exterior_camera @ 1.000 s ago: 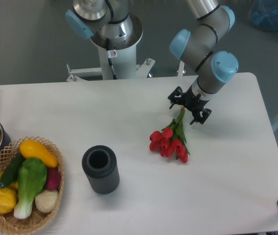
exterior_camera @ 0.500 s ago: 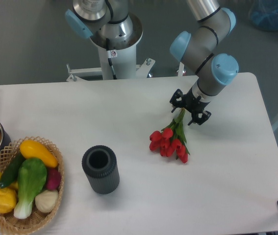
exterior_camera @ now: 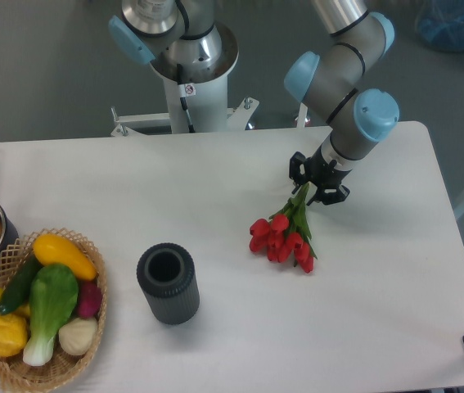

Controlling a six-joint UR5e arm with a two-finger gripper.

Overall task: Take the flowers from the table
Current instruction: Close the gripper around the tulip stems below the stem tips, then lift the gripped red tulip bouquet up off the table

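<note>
Closing around the stem end of the flowers (exterior_camera: 286,232), the claw (exterior_camera: 315,183) sits low over the far right part of the white worktop (exterior_camera: 215,188); its two fingers are still apart, with the thin green stems between them; the bunch lies flat, red heads pointing toward the near left, stems running up and right into the claw; nothing looks raised off the surface yet, so the step in hand reads as the close of the grasp, with the lift not yet made. Standing well apart to the left are a dark ribbed cylinder (exterior_camera: 167,283), upright and open at the top, and, at the near left edge, a wicker basket (exterior_camera: 92,327) of vegetables; neither lies in the way. Judged from this, the next move calls for the fingers to finish closing, then a straight rise with the grip held firm; the heavy blooms hang far from the held end, so the bunch may droop or swing, and thin stems could slip.
</note>
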